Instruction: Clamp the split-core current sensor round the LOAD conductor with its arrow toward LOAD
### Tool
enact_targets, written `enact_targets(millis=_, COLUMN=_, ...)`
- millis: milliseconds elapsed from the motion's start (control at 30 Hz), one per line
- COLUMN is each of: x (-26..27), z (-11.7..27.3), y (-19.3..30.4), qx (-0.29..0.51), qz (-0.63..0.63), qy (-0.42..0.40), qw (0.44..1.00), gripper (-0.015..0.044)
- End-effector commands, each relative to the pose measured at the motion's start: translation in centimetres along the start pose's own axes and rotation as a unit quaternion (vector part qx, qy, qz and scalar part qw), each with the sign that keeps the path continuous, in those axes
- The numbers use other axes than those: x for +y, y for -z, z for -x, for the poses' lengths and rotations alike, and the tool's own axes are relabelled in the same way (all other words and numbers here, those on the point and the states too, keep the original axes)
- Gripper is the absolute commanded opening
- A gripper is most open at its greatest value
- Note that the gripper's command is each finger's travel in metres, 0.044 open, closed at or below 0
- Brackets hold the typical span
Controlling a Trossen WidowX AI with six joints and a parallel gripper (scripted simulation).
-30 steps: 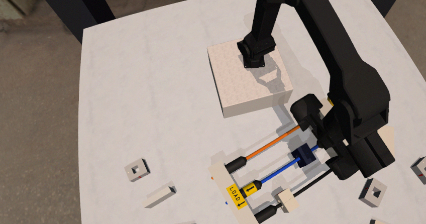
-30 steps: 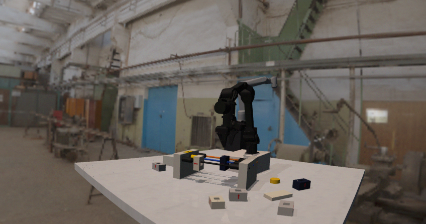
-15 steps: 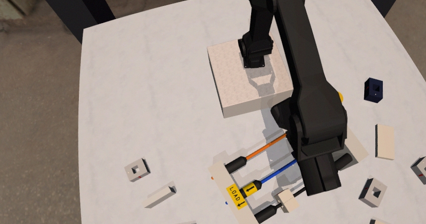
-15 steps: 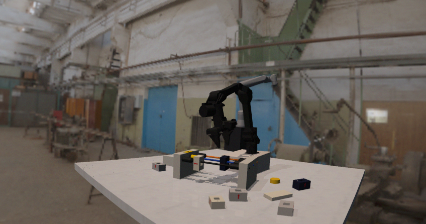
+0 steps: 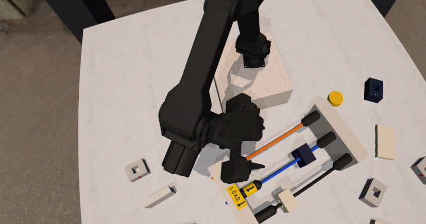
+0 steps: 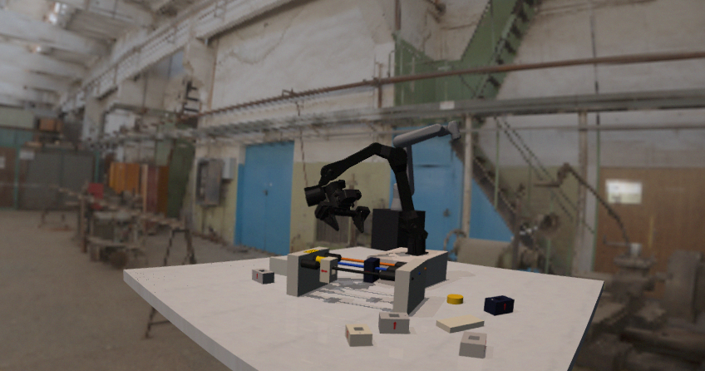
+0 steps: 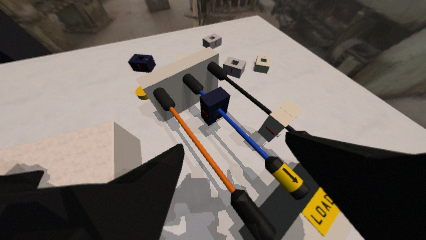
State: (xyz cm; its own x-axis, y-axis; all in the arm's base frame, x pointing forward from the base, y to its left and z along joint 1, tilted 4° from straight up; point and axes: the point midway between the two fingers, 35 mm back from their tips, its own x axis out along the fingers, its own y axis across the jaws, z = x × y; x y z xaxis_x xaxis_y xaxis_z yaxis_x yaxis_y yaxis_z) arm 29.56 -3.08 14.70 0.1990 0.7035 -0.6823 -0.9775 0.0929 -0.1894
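A navy current sensor (image 5: 305, 155) (image 6: 371, 269) (image 7: 215, 106) sits round the blue conductor (image 5: 278, 171) (image 7: 245, 135), nearer the end away from the yellow LOAD marker (image 5: 236, 196) (image 7: 322, 212). Its body looks closed; whether it is latched cannot be told. A small red mark shows on it in the wrist view, but its arrow direction is unreadable. A yellow sleeve (image 5: 249, 189) (image 7: 288, 176) with a black arrow is on the same conductor. My gripper (image 6: 349, 230) (image 7: 233, 142) is open and empty, above the conductor rack and clear of the sensor.
An orange conductor (image 5: 278, 139) (image 7: 200, 147) and a black conductor (image 5: 313, 181) flank the blue one. A beige block (image 5: 287, 201) (image 7: 285, 115) is round the black one. A yellow disc (image 5: 335, 98), a flat slab (image 5: 385, 141) and several loose sensor-like blocks lie around the rack.
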Motion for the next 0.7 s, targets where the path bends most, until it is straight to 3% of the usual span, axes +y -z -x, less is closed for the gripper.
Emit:
enact_targets(millis=0, x=0.0, z=0.0, y=0.0, qx=0.0, qz=0.0, qy=0.0, qw=1.0, gripper=0.044)
enact_targets(millis=467, x=0.0, z=0.0, y=0.0, qx=0.0, qz=0.0, qy=0.0, qw=1.0, gripper=0.044)
enact_targets(millis=633, x=0.4, z=-2.9, y=-1.4, qx=0.069, qz=0.037, qy=-0.078, qw=0.994, gripper=0.044)
enact_targets(millis=667, x=0.2, z=-1.2, y=-0.3, qx=0.032, qz=0.01, qy=-0.035, qw=0.999, gripper=0.044)
